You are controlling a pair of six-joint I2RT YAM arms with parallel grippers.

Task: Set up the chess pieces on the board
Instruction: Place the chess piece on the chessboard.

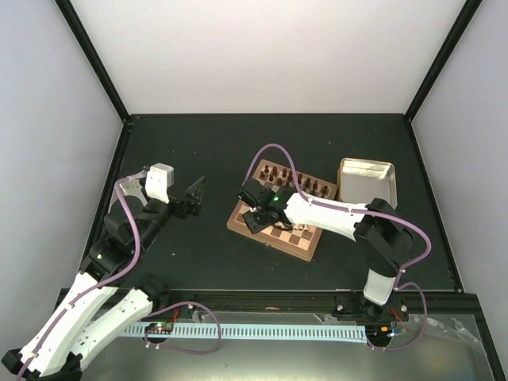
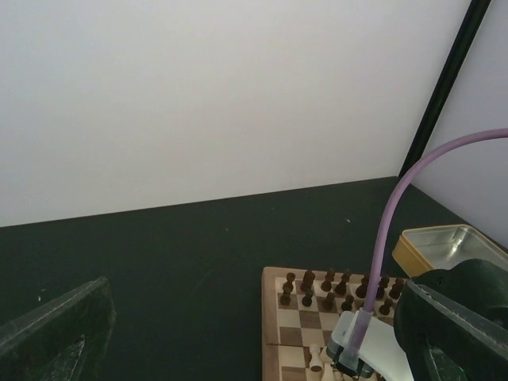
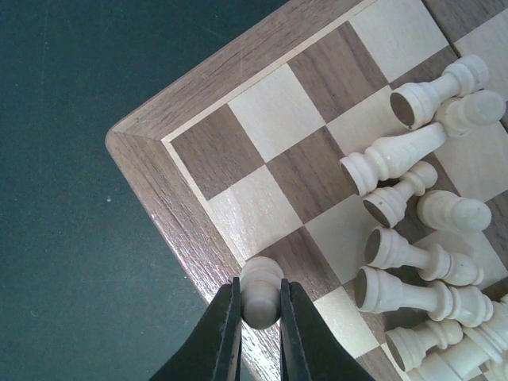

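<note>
One cream piece (image 3: 260,292) clamped in right tool (image 3: 259,287), over border of board (image 3: 182,230) near corner. Other cream pieces (image 3: 413,262) lying toppled in heap on squares beside it. Dark pieces (image 2: 329,287) upright on far rows. Left tool (image 1: 194,194) fingers apart, gripping nothing, above desk (image 1: 198,143) left of board.

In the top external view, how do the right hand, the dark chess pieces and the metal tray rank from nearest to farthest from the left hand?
1. Right hand, at the board's left edge, gripping a cream piece.
2. Dark chess pieces, along the board's far side.
3. Metal tray, right of the board.
</note>
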